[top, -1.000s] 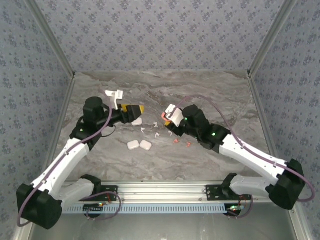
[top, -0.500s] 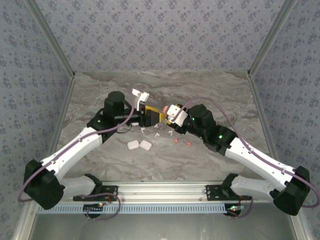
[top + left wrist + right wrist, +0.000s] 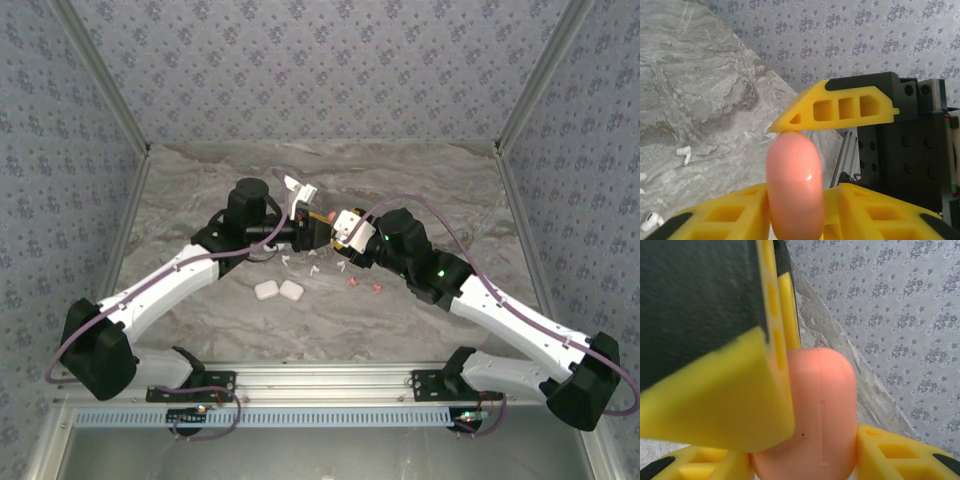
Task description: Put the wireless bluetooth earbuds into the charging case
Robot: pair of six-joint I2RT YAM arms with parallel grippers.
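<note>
so over the marble table the left gripper and right gripper both pinch the same coral charging case mid-air; three white cases sit on the table, earbuds lie loose beside them

White cases: three (coral case: one)

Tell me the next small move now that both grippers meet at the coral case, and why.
Probably tighten the pinch of the left gripper, then open the right gripper so the left one holds the coral case alone. Both grippers clasp the case above the table, it looks closed, and the white earbuds lie loose below.
</note>
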